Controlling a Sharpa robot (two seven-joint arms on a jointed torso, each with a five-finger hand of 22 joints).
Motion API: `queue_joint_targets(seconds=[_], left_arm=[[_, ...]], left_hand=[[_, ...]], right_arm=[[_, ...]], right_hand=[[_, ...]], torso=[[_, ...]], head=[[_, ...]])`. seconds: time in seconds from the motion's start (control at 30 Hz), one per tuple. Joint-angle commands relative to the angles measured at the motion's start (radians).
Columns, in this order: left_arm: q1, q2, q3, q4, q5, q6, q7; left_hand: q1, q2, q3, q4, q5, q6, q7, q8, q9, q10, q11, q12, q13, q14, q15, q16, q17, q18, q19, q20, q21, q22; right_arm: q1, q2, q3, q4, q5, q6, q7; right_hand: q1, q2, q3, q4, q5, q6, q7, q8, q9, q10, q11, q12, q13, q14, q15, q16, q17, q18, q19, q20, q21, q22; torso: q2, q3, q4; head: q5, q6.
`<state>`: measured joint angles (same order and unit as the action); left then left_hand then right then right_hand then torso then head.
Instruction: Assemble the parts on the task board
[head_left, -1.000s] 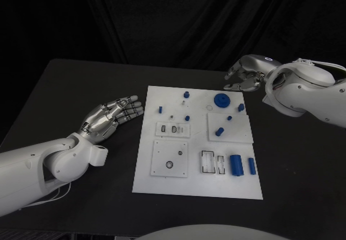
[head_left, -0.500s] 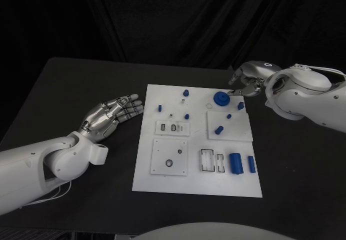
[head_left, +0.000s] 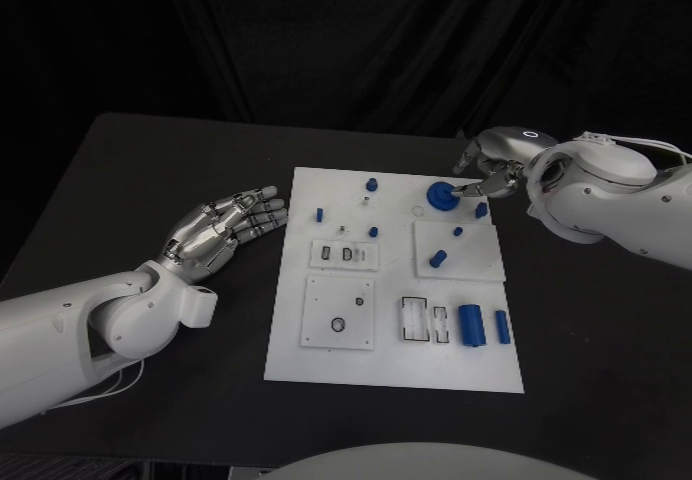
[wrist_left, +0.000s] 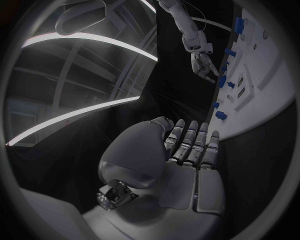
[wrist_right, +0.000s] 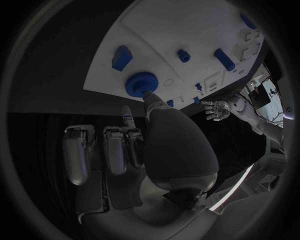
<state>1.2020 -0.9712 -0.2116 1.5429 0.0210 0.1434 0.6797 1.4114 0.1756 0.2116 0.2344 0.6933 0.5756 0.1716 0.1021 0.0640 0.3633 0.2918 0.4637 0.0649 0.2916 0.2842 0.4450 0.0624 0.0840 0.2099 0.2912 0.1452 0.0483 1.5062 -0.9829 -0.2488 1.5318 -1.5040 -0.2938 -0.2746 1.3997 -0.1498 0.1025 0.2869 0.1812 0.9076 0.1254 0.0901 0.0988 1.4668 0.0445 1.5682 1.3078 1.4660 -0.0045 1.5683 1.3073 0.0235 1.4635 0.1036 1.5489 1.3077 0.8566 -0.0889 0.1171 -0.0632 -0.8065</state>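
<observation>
A white task board is lying mid-table while the open, empty left hand is waiting beside it and the right hand, curled, is touching the blue gear at the board's far edge, seemingly to grasp it.

Right hand partly hidden behind own white arm in head view; fingertips by blue gear too small to tell if touching. In right wrist view, thumb covers near edge of gear; contact hard to tell. Tiny parts near left hand, on task board, too small to name. Board edge cut off in left wrist view.
</observation>
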Motion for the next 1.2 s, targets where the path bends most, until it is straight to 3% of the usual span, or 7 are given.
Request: queue_joint_targets(seconds=[0.03,0.77,1.2], left_arm=[[-0.002,0.001,0.000,0.001,-0.003,0.014,0.117],[-0.003,0.005,0.000,-0.003,-0.003,0.019,0.115],[-0.003,0.005,0.000,-0.004,-0.003,0.022,0.110]], left_hand=[[-0.011,0.003,0.007,-0.001,0.005,0.006,0.023,0.005,0.001,0.008,0.000,0.003,0.001,0.006,-0.002,0.005,0.001,-0.005,0.001,0.000,0.000,-0.001],[-0.012,0.003,0.010,0.000,0.005,0.003,0.023,0.004,0.001,0.008,0.001,0.003,0.001,0.004,-0.002,0.003,0.000,-0.006,0.000,0.000,-0.001,-0.001],[-0.013,0.002,0.012,0.000,0.005,0.000,0.023,0.003,0.000,0.007,0.001,0.003,0.001,0.003,-0.002,0.002,0.000,-0.006,-0.003,0.000,-0.003,-0.002]], right_arm=[[-0.003,0.002,0.001,0.002,-0.012,0.007,-0.013],[-0.014,0.029,0.001,-0.009,-0.012,0.018,-0.003],[-0.024,0.042,0.001,-0.022,-0.012,0.027,-0.008]], right_hand=[[-0.007,-0.003,0.003,0.001,-0.006,-0.001,-0.006,-0.004,-0.001,0.104,-0.007,0.003,0.263,0.105,-0.010,0.002,0.263,-0.018,0.094,-0.005,0.006,0.256],[-0.006,-0.005,0.004,0.002,-0.008,-0.003,-0.006,-0.005,-0.001,0.104,-0.008,0.003,0.263,0.105,-0.012,0.002,0.263,-0.016,0.089,-0.006,0.000,0.254],[0.003,-0.002,0.011,-0.001,0.003,0.024,0.005,0.007,0.007,0.104,0.001,0.003,0.263,0.105,-0.006,0.002,0.263,-0.014,0.082,-0.005,-0.008,0.250]], torso=[[-0.001,-0.0006,0.0002],[-0.001,-0.0012,0.0006],[-0.001,-0.0010,0.0004]], head=[[-0.001,0.000],[-0.002,-0.001],[-0.003,0.000]])
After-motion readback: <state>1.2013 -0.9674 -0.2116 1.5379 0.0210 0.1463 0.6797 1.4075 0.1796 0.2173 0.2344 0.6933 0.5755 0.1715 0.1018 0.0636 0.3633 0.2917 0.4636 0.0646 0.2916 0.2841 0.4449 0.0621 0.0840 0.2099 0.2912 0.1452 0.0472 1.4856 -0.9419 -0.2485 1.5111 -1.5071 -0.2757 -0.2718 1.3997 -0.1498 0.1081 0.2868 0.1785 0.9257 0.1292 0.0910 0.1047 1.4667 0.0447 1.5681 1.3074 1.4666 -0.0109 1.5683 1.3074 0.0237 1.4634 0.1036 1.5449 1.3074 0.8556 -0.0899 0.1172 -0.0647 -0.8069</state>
